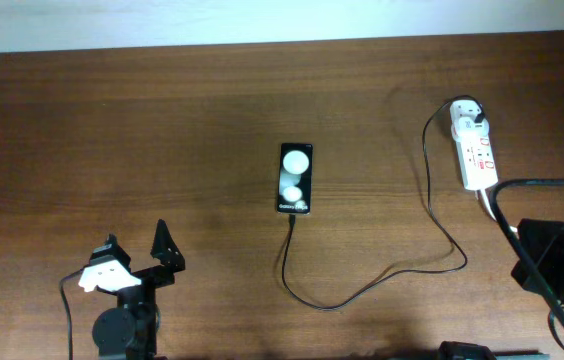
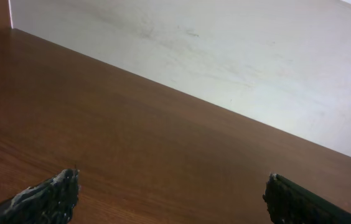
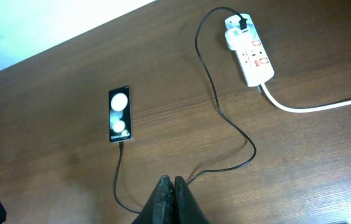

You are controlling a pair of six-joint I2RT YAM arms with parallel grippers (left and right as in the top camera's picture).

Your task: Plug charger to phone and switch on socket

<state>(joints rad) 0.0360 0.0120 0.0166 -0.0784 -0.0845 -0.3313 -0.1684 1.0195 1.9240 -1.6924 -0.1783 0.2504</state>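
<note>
The black phone [image 1: 295, 178] lies face up mid-table with two bright round spots; it also shows in the right wrist view [image 3: 119, 114]. The thin black charger cable [image 1: 342, 303] runs from the phone's bottom edge in a loop to its white plug head [image 1: 467, 112], which sits in the far end of the white socket strip [image 1: 478, 157]. The cable [image 3: 225, 118] and strip [image 3: 251, 55] also show in the right wrist view. My right gripper [image 3: 173, 182] is shut and empty, high over the table's right side. My left gripper [image 1: 137, 238] [image 2: 170, 180] is wide open and empty at the front left, far from the phone.
The strip's thick white cord [image 3: 315, 107] trails toward the right edge. My right arm's black body [image 1: 552, 265] fills the front right corner. A pale surface [image 2: 238, 56] lies beyond the table's far edge.
</note>
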